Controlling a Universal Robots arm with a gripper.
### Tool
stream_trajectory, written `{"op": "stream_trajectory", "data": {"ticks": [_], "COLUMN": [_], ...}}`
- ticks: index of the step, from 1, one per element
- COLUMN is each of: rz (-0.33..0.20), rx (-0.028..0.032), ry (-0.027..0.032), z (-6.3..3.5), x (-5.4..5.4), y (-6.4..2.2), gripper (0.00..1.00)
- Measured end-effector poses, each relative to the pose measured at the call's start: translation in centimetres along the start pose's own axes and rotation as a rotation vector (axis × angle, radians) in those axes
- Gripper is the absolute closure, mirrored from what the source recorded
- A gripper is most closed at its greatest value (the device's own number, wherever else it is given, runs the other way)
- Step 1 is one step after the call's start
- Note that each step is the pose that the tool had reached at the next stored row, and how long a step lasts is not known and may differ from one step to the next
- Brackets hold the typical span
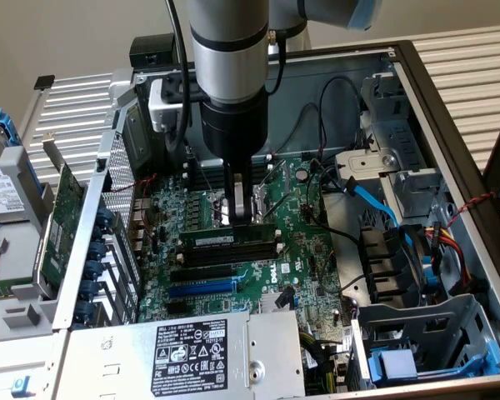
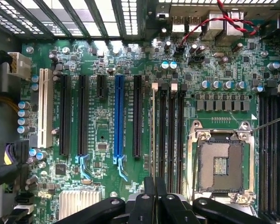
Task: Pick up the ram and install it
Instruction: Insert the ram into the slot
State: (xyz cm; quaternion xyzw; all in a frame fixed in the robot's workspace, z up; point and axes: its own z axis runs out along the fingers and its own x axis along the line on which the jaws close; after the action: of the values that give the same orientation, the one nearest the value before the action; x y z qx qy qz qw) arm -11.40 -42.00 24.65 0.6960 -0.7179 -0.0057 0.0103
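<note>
The ram (image 1: pixel 217 240), a long green stick with black chips and a white label, stands on edge in a black memory slot of the motherboard (image 1: pixel 300 250), between the slot's end clips. My gripper (image 1: pixel 242 218) reaches straight down near its middle, fingers shut on its top edge. In the wrist view the ram (image 2: pixel 153 135) shows edge-on as a thin strip running out from my closed fingertips (image 2: pixel 154 182), beside the other black memory slots (image 2: pixel 171 135).
The CPU socket (image 2: pixel 221 163) lies bare just past the memory slots. A blue slot (image 2: pixel 120 121) and black expansion slots sit on the ram's other side. The power supply (image 1: pixel 192 350), a blue cable (image 1: pixel 375 200) and drive cage (image 1: pixel 417 333) crowd the case. A green expansion card (image 1: pixel 62 217) leans outside it.
</note>
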Motion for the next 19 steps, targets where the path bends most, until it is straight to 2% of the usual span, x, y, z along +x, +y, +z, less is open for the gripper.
{"op": "stream_trajectory", "data": {"ticks": [2,19], "rz": [0.000,0.000], "rx": [0.0001,0.0036], "ry": [0.0027,0.0028], "z": [0.00,0.39], "x": [-0.03,-0.22], "y": [0.00,0.00], "gripper": [0.88,0.88]}}
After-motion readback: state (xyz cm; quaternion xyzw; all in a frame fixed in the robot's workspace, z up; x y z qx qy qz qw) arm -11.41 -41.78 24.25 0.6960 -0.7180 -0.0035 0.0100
